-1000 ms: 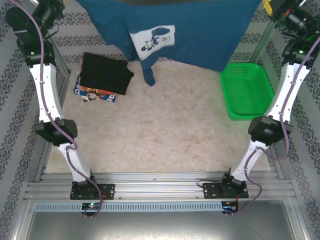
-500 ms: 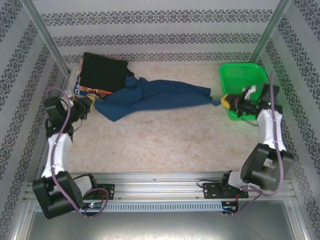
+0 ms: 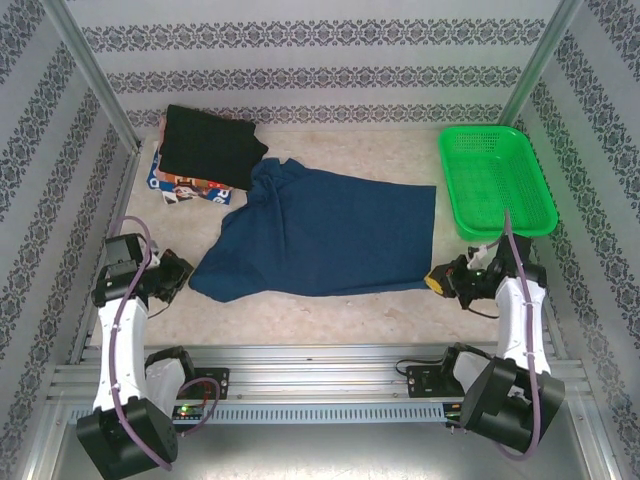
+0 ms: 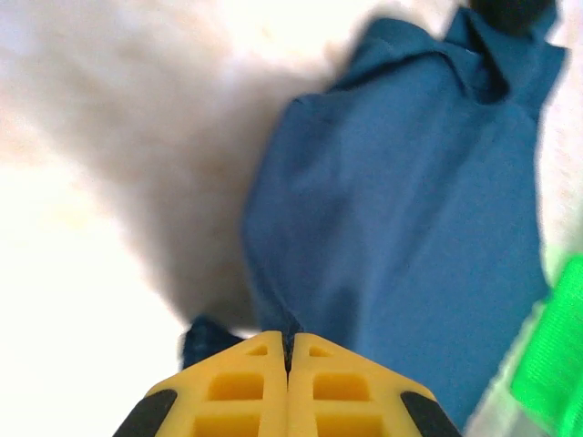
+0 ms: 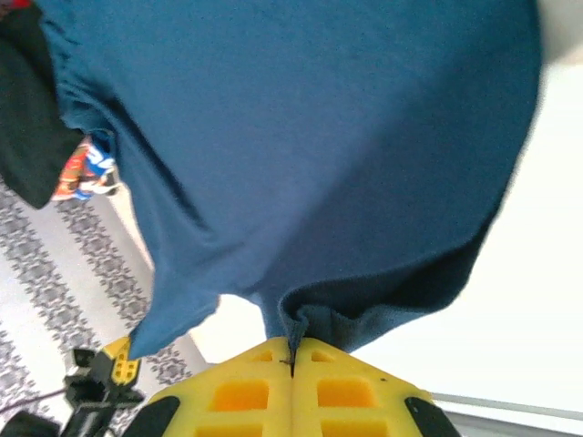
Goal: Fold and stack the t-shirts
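navy t-shirt (image 3: 330, 232) being drawn out over counter (image 3: 330, 312); near corners gripped by clenched left claw (image 3: 180, 275) and right claw (image 3: 434, 281). spreading step still under way; lowering, then release, is called for.

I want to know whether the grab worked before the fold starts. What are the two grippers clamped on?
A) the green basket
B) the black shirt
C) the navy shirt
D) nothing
C: the left gripper and the right gripper are each shut on blue cloth, at the near corners of the navy shirt being spread on the table.
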`<act>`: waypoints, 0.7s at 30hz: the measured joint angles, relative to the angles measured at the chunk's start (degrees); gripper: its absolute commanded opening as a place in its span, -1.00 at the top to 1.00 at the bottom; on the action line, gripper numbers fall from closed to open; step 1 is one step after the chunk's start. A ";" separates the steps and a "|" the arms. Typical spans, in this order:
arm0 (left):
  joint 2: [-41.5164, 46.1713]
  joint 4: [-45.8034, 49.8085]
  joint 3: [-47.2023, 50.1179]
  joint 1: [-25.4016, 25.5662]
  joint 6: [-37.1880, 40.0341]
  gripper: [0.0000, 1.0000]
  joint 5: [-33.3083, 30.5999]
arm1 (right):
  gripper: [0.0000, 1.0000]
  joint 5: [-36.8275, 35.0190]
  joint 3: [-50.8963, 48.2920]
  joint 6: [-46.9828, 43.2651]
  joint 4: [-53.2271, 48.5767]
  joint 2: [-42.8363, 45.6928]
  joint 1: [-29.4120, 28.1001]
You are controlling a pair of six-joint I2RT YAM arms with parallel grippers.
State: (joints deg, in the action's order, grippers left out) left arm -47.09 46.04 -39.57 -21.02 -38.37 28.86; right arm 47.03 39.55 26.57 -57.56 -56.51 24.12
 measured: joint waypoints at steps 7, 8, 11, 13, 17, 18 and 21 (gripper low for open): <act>4.17 8.48 -3.41 -0.11 -1.25 1.00 -12.57 | 1.00 -10.12 0.02 0.72 -7.74 2.08 1.68; 4.35 9.14 -3.67 -0.13 -1.40 1.00 -13.66 | 1.00 -11.39 0.02 1.14 -8.57 2.43 1.97; 5.11 10.84 -4.17 -0.46 -1.77 1.00 -14.99 | 1.00 -13.27 0.02 1.99 -10.62 4.20 2.03; 5.62 11.63 -4.17 -0.48 -2.38 1.00 -14.99 | 1.00 -13.81 0.02 2.16 -12.04 5.66 2.03; 8.26 13.81 -4.17 -0.48 -3.02 1.00 -15.65 | 1.00 -14.82 0.02 3.19 -14.75 10.08 2.03; 8.70 14.12 -4.17 -0.48 -3.04 1.00 -15.69 | 1.00 -15.02 0.02 3.45 -15.13 10.86 2.03; 8.37 13.97 -4.17 -0.44 -3.06 1.00 -15.58 | 1.00 -15.85 0.02 4.00 -15.23 11.04 2.03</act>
State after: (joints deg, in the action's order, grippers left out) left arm -38.72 60.01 -43.75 -21.45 -41.43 13.28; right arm 31.18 39.57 30.57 -72.79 -45.47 26.15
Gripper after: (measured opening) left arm 0.051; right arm 0.061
